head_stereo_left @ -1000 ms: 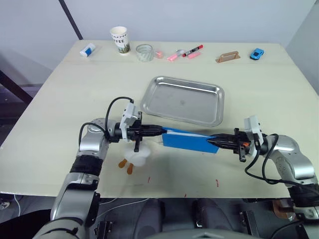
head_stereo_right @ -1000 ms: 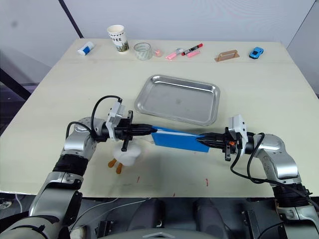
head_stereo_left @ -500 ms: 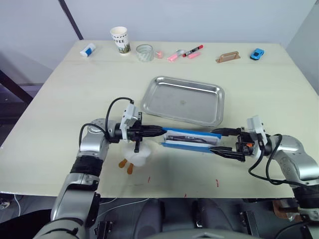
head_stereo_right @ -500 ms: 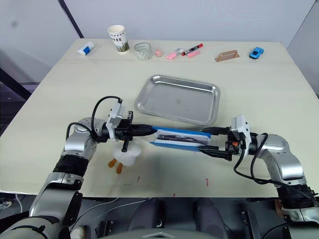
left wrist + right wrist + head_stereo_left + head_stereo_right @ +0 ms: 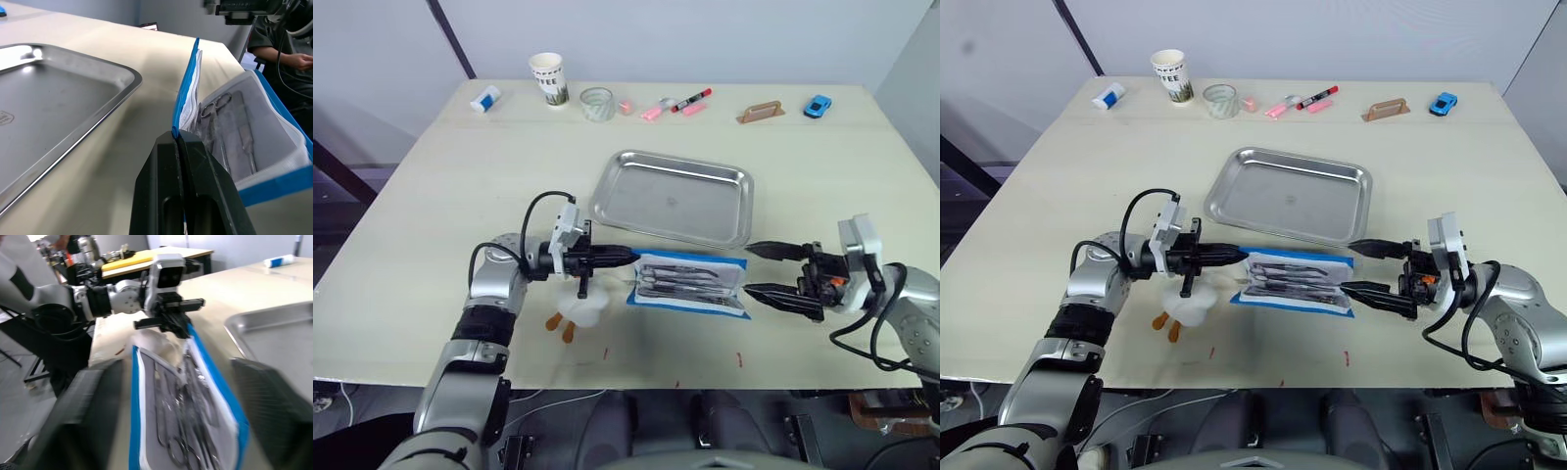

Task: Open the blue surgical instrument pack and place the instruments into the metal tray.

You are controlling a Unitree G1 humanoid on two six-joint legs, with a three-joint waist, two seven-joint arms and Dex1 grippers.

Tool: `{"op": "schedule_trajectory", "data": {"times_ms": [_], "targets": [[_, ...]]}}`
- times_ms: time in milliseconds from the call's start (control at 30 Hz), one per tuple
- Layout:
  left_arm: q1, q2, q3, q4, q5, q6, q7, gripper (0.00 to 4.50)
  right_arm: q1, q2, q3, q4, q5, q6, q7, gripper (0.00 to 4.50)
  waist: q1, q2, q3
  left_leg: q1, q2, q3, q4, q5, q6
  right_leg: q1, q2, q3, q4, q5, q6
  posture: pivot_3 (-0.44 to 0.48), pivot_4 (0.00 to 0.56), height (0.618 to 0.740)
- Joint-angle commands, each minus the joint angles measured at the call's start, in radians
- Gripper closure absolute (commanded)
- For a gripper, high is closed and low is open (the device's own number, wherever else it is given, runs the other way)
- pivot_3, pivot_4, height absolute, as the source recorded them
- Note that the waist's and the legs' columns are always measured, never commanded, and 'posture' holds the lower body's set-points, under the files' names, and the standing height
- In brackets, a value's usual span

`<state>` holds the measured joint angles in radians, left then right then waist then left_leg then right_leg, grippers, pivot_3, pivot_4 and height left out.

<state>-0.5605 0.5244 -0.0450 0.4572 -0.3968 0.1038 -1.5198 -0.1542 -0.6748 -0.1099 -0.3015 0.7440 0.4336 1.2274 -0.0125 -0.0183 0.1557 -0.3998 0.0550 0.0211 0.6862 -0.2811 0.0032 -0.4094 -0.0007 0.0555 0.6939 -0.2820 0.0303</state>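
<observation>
In the eye views, the blue surgical instrument pack (image 5: 688, 284) is being held open by its edge in the pressed-together left gripper (image 5: 628, 256), the instruments (image 5: 1291, 281) lying exposed just ahead of the spread right gripper (image 5: 1349, 265); in the wrist views, the metal tray (image 5: 58, 103) is being shown beside the left gripper, so grasping one instrument is judged next.

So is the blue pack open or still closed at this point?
Open. The blue surgical instrument pack lies spread, pale lining up, the instruments exposed inside. The left gripper pinches one edge.
</observation>
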Motion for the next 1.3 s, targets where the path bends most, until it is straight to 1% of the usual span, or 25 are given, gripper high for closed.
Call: {"op": "schedule_trajectory", "data": {"times_ms": [33, 100, 133, 167, 333, 600, 733, 967, 1100, 1300], "targets": [[0.02, 0.006, -0.008, -0.028, 0.013, 0.013, 0.011, 4.5, 0.023, 0.0, 0.059, -0.011, -0.066, -0.041, 0.01, 2.6, 0.0, 0.0, 0.0, 0.0, 0.0, 0.0, 0.0, 0.0, 0.0, 0.0, 0.0, 0.0, 0.0, 0.0, 0.0, 0.0, 0.15, 0.725], [0.021, 0.004, -0.01, -0.032, 0.015, 0.014, 0.017, 4.5, 0.027, 0.007, 0.094, 0.005, -0.107, -0.064, 0.006, 3.69, 0.001, 0.0, 0.0, 0.0, 0.0, 0.0, 0.0, 0.0, 0.0, 0.0, 0.0, 0.0, 0.0, 0.0, 0.0, 0.0, 0.15, 0.725], [0.02, 0.003, -0.011, -0.033, 0.015, 0.014, 0.02, 4.5, 0.026, 0.012, 0.105, 0.013, -0.122, -0.069, -0.004, 4.17, 0.0, 0.0, 0.0, 0.0, 0.0, 0.0, 0.0, 0.0, 0.0, 0.0, 0.0, 0.0, 0.0, 0.0, 0.0, 0.0, 0.15, 0.725], [0.02, 0.002, -0.011, -0.035, 0.016, 0.015, 0.022, 4.5, 0.027, 0.015, 0.117, 0.021, -0.136, -0.075, -0.006, 4.43, 0.0, 0.0, 0.0, 0.0, 0.0, 0.0, 0.0, 0.0, 0.0, 0.0, 0.0, 0.0, 0.0, 0.0, 0.0, 0.0, 0.15, 0.725], [0.01, 0.002, -0.014, -0.025, 0.025, 0.007, 0.034, 4.5, 0.046, 0.01, 0.189, 0.071, -0.232, -0.107, -0.004, 4.43, 0.001, 0.0, 0.0, 0.0, 0.0, 0.0, 0.0, 0.0, 0.0, 0.0, 0.0, 0.0, 0.0, 0.0, 0.0, 0.0, 0.15, 0.725], [-0.077, -0.017, -0.041, 0.119, 0.1, -0.079, 0.042, 4.5, 0.075, -0.007, 0.244, 0.173, -0.349, -0.19, 0.01, 4.43, 0.001, 0.0, 0.0, 0.0, -0.001, 0.001, 0.0, 0.0, 0.0, 0.0, 0.0, 0.0, 0.0, 0.0, 0.0, 0.0, 0.15, 0.725], [-0.142, -0.042, -0.067, 0.251, 0.174, -0.162, 0.086, 4.5, 0.073, 0.005, 0.258, 0.198, -0.364, -0.209, 0.007, 4.43, 0.001, -0.001, 0.0, 0.0, -0.001, 0.001, 0.0, 0.0, 0.0, 0.0, 0.0, -0.001, 0.0, 0.0, 0.0, 0.0, 0.15, 0.725], [-0.241, -0.098, -0.071, 0.451, 0.249, -0.275, 0.124, 4.5, 0.069, 0.014, 0.262, 0.222, -0.384, -0.232, 0.01, 4.43, 0.0, -0.001, 0.0, 0.0, -0.001, 0.002, 0.0, 0.0, 0.0, 0.0, 0.001, -0.001, 0.0, 0.0, 0.0, 0.0, 0.15, 0.725], [-0.276, -0.12, -0.068, 0.521, 0.279, -0.309, 0.149, 4.5, 0.067, 0.015, 0.265, 0.233, -0.394, -0.245, 0.011, 4.43, 0.002, -0.001, -0.001, 0.0, -0.001, 0.002, 0.001, 0.0, 0.0, 0.0, 0.001, -0.001, 0.0, 0.0, 0.0, 0.0, 0.15, 0.725], [-0.319, -0.146, -0.058, 0.582, 0.305, -0.293, 0.207, 4.5, 0.071, 0.02, 0.27, 0.234, -0.399, -0.253, 0.005, 4.43, 0.004, -0.001, -0.001, 0.0, -0.001, 0.002, 0.001, 0.0, 0.0, 0.001, 0.0, -0.002, 0.0, 0.0, 0.0, 0.0, 0.15, 0.725]]}}
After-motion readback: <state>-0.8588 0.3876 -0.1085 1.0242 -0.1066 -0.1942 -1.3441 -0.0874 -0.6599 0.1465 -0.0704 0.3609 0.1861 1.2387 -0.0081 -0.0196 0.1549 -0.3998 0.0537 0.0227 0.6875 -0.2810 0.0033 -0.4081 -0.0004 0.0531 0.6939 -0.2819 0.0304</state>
